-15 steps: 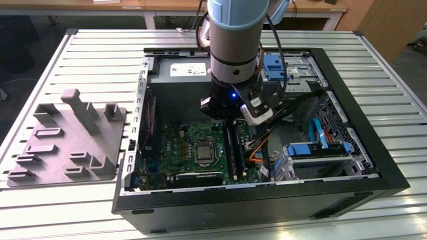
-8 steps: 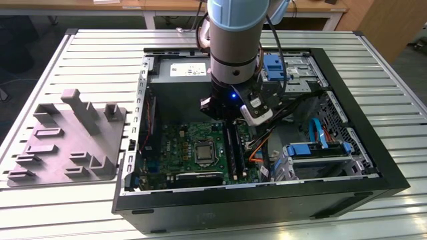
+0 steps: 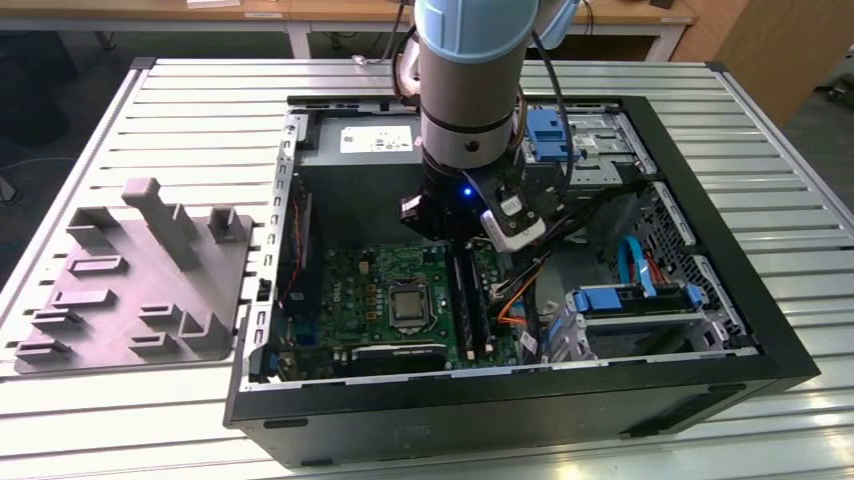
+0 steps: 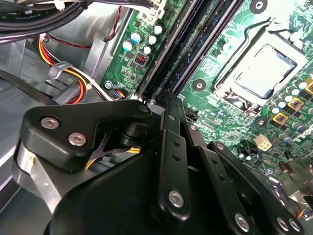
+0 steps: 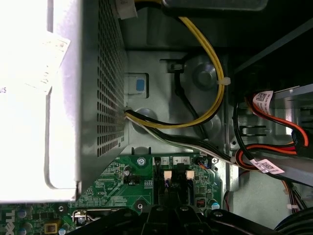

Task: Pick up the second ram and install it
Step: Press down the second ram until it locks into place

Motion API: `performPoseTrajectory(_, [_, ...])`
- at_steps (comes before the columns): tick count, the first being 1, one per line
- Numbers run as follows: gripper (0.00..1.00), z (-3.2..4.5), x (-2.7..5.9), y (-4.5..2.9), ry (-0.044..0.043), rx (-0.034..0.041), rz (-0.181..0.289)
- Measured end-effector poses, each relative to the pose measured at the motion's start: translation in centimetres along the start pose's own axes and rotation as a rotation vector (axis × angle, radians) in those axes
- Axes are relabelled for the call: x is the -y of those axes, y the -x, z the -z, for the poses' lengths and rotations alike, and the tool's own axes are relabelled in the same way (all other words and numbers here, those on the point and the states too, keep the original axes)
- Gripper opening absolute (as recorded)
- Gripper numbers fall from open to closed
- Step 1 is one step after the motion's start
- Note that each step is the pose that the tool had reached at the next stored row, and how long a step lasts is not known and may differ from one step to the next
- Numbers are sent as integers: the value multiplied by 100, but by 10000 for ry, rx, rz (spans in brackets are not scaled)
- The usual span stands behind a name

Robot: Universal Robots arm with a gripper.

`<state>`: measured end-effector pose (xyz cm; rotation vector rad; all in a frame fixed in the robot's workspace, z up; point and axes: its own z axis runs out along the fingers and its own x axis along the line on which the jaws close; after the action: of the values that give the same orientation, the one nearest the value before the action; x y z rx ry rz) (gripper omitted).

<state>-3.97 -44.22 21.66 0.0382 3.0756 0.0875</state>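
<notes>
1. The second ram [image 3: 463, 295] looks like the long dark strip standing in the motherboard [image 3: 360, 290] slots. Can't tell if it's fully seated.
2. The end effector [image 4: 168, 98] hovers right at the strip's 12 o'clock end in the exterior view, fingers pinched narrow with nothing visible between them.
3. The silver CPU socket [image 3: 404, 305] sits at its 9 o'clock.
4. The whole PC case [image 3: 534, 400] is on the slatted counter [image 3: 107, 420].

Overhead exterior; wrist views near motherboard [image 4: 234, 93]
</notes>
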Motion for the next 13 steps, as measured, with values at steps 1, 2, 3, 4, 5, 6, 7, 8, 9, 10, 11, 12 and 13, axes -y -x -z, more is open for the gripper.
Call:
performPoseTrajectory(1, [10, 9, -1, 1, 4, 2, -1])
performPoseTrajectory(2, [10, 28, -5, 3, 24, 9, -2])
performPoseTrajectory(3, [10, 68, -6, 5, 13, 5, -1])
performPoseTrajectory(4, [10, 109, -7, 7, 3, 1, -1])
performPoseTrajectory(5, [10, 141, -8, 9, 3, 1, -1])
performPoseTrajectory(6, [10, 154, -9, 10, 2, 1, -1])
performPoseTrajectory(7, [10, 153, -9, 10, 6, 2, -1])
performPoseTrajectory(8, [10, 153, -10, 10, 7, 2, 0])
performPoseTrajectory(9, [10, 155, -8, 10, 2, 1, 0])
performPoseTrajectory(10, [10, 156, 3, 10, 1, 0, 1])
performPoseTrajectory(11, [10, 157, 20, 11, -1, 0, 1])
performPoseTrajectory(12, [10, 158, 46, 11, 0, 1, 0])
performPoseTrajectory(13, [10, 160, 77, 12, -2, 0, 0])
